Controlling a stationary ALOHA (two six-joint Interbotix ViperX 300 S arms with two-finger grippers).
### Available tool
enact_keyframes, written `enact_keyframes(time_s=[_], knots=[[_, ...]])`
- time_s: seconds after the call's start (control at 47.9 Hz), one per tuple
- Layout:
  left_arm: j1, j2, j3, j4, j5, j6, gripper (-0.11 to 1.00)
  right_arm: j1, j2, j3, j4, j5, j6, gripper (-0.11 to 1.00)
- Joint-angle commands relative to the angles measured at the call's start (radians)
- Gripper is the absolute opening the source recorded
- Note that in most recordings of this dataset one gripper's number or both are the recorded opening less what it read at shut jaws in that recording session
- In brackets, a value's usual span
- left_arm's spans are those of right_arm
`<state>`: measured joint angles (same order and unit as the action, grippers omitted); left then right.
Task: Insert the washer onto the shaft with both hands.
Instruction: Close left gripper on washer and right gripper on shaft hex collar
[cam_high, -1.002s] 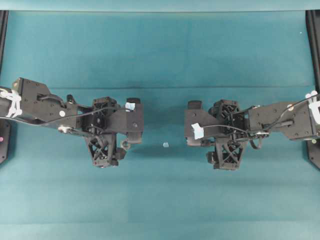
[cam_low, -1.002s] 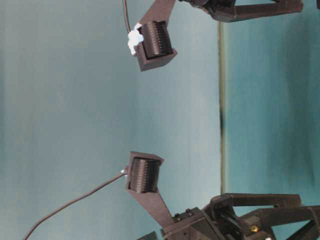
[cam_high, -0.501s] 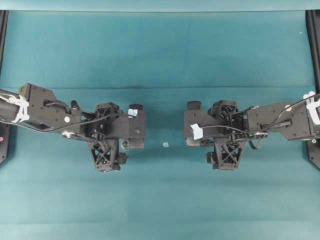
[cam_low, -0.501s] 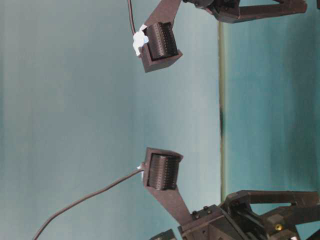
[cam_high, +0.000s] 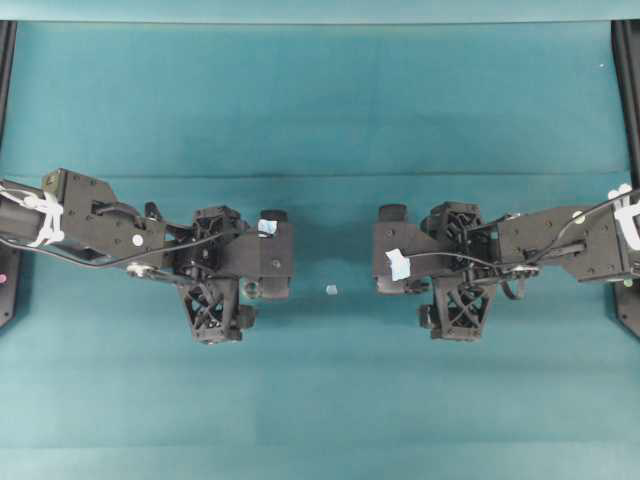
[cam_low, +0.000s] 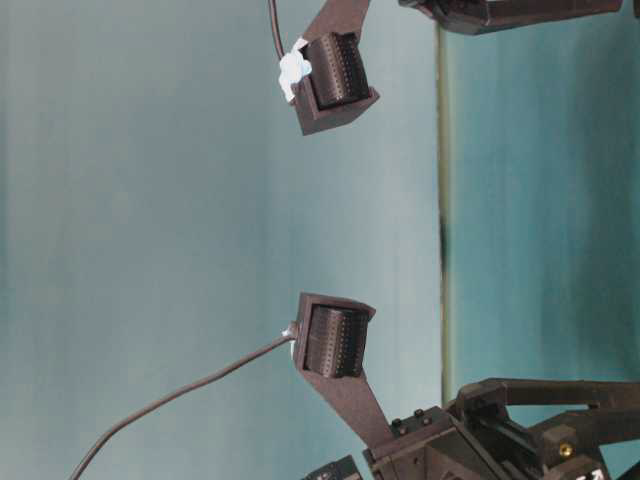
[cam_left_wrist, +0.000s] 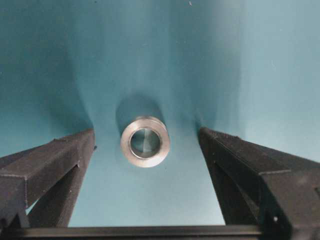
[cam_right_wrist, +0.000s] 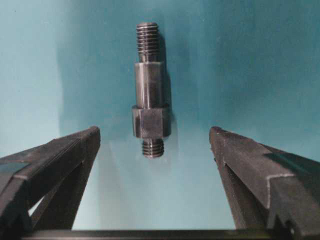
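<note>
The washer (cam_left_wrist: 145, 161) is a thick silvery ring standing on the teal table, its hole facing up. It lies between the fingertips of my left gripper (cam_left_wrist: 146, 131), which is open and touches nothing. In the overhead view the left gripper (cam_high: 238, 275) points down over it. The shaft (cam_right_wrist: 149, 95) is a dark stepped rod with threaded ends, lying flat, its near end level with the tips of my open right gripper (cam_right_wrist: 155, 129). That gripper (cam_high: 425, 275) hangs at the right. In the overhead view the shaft is mostly hidden under the right gripper.
A tiny whitish fleck (cam_high: 331, 290) lies on the table between the two grippers. Black frame rails run along the left edge (cam_high: 5, 60) and the right edge (cam_high: 630, 70). The table-level view shows the two wrist cameras (cam_low: 335, 345) and parts of both arms.
Both grippers have dropped closer to the table. The left one has also shifted a little right and squared up over the washer. Both jaws stayed open.
</note>
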<state>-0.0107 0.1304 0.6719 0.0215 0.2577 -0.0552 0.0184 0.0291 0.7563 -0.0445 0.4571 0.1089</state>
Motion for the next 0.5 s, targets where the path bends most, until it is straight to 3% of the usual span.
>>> enact_keyframes(time_s=[0.0,0.48], knots=[[0.002,0.002,-0.005,0.005,-0.009,0.002,0.96,0.002,-0.005,-0.003,0.000,-0.015,-0.005,0.92],[0.005,0.014,-0.003,0.005,-0.009,0.003,0.96,-0.005,0.028,-0.008,-0.002,-0.044,-0.005,0.92]])
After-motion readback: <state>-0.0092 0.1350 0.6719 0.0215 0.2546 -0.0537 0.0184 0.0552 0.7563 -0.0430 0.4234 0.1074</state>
